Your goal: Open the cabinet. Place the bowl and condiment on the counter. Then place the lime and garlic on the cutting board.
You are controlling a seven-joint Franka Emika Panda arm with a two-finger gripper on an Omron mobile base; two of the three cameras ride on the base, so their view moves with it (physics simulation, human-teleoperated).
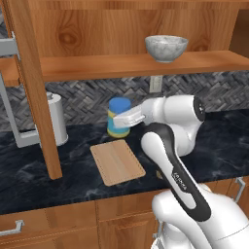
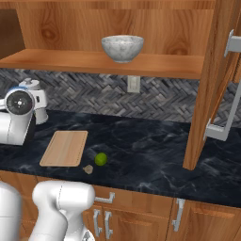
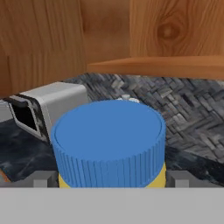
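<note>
The gripper is closed around the jar, ribbed blue lid and yellow body, which is held in the air above the dark marbled counter, while the speckled bowl waits above on the shelf.

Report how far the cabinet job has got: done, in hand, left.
Done: the cabinet stands open. In hand: the condiment is held above the counter, and the closed gripper has a fingertip on either side of it. Left: the bowl is on the cabinet shelf; the lime and garlic lie on the counter beside the board.
</note>
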